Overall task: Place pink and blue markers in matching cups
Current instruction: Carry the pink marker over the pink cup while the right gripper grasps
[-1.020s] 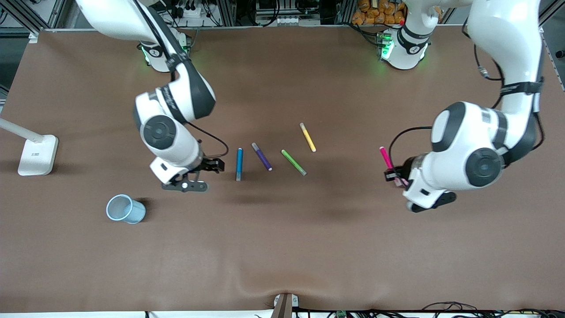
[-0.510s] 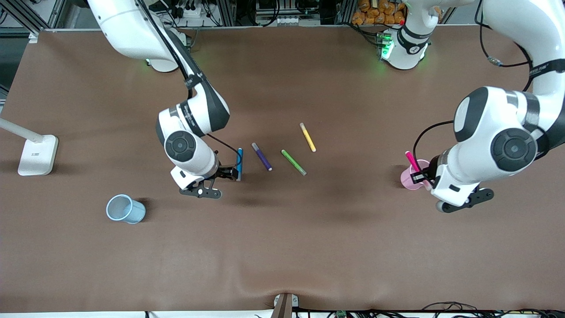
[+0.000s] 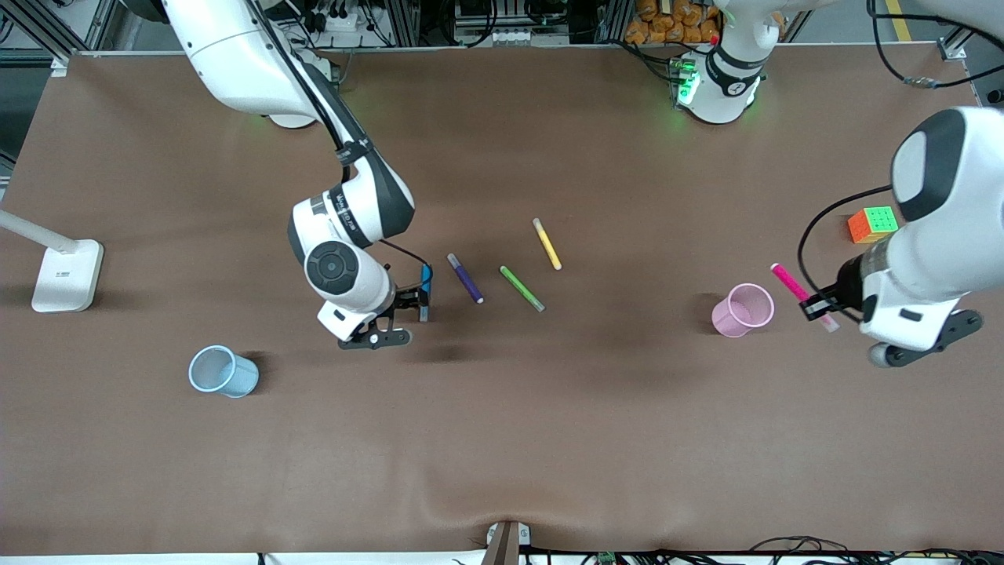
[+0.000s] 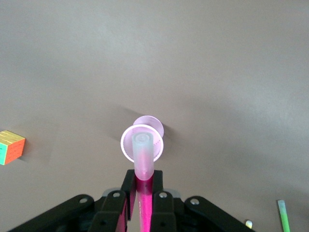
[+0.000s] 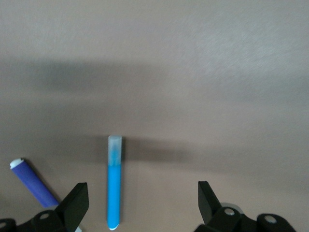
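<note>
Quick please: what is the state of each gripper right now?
Left gripper: shut on the slim magenta-pink felt-tip marker.
Right gripper: open, holding nothing, at the bright blue felt-tip marker.

Left pincer (image 3: 816, 308) clamped tight aloft, right pincer (image 3: 413, 299) spread wide, low

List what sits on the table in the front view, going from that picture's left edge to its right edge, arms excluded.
White lamp base → blue cup → blue marker → purple pen → green pen → yellow pen → pink cup → pink marker, held off the table → colour cube.
</note>
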